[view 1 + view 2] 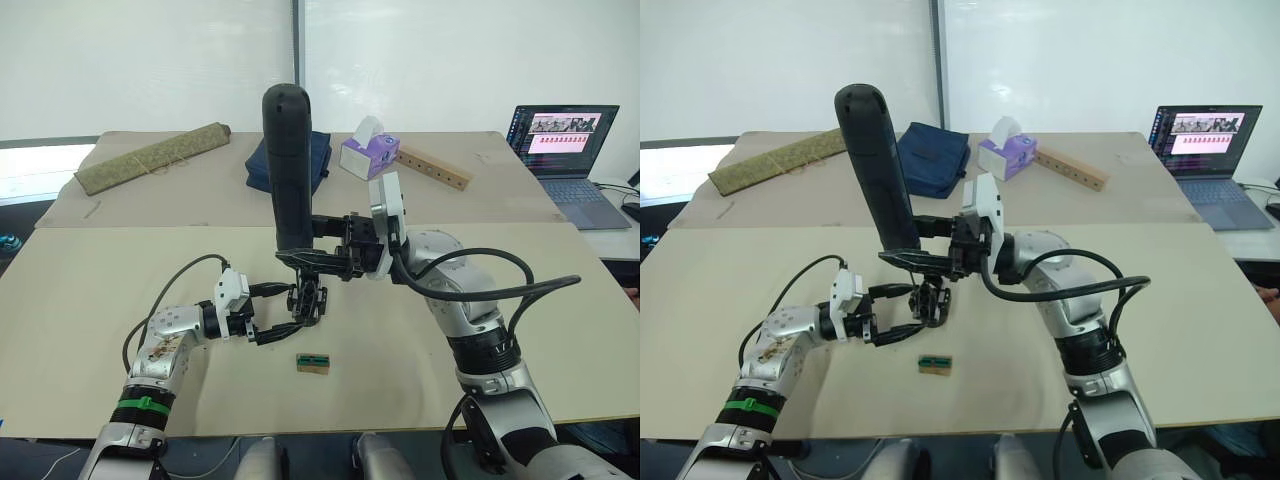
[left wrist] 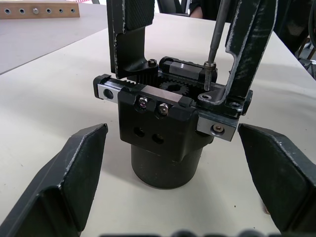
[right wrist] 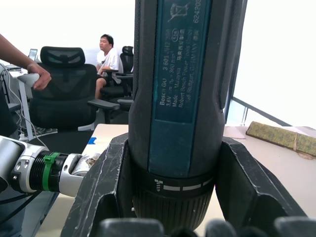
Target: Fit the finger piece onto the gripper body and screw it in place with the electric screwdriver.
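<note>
Head stereo pair: high, looking forward and down over table (image 1: 90,290), mid-range; both eyes share both arms, screwdriver (image 1: 288,170), gripper body (image 1: 308,300), laptop (image 1: 560,145).
Left wrist view: low, close, facing gripper body (image 2: 163,133) between own fingers (image 2: 64,182).
Right wrist view: very close on screwdriver (image 3: 182,98), facing room with chairs, people; left arm (image 3: 44,170) shared.

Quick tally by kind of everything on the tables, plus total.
Electric screwdriver: 1
Gripper body: 1
Tan-and-green block: 1
Tissue box: 1
Wooden bar with holes: 1
Rolled mat: 1
Blue bag: 1
Laptop: 1
Total: 8
</note>
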Available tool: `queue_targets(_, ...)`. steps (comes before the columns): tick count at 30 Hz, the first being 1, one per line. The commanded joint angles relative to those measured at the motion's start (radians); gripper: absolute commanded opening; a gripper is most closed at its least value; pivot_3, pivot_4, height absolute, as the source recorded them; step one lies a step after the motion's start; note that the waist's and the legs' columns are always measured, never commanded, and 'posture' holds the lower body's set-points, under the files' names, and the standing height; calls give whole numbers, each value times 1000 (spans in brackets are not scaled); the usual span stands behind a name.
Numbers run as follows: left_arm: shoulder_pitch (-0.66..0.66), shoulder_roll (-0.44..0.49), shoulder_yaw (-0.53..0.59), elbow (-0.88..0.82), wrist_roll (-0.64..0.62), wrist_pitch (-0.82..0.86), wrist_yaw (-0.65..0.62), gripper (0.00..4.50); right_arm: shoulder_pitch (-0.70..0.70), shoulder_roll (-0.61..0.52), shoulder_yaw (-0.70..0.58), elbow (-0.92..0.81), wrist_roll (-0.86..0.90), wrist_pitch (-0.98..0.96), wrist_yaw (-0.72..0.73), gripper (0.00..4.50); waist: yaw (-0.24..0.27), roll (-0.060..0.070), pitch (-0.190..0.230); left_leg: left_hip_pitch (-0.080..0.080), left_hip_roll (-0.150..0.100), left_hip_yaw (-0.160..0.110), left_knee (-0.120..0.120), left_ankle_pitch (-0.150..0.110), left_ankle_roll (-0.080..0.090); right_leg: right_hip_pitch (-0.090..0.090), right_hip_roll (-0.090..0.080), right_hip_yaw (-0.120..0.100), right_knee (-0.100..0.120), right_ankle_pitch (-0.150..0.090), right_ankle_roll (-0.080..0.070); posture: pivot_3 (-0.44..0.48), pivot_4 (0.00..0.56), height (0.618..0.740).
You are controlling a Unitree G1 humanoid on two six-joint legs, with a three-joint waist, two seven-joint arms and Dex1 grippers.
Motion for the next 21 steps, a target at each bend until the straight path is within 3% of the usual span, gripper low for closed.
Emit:
queue_targets(1,3,7,10,-35,-14,2,2,4500,-23,8,-9,-29,18,-10,3,1903,0,0,0,0,0,0,0,0,0,0,0,0,0,0,0,0,150,740)
queue_targets(21,14,5,9,-32,-11,-7,1,4500,-19,-4,0,-25,10,-9,1,1903,0,0,0,0,0,0,0,0,0,0,0,0,0,0,0,0,150,740)
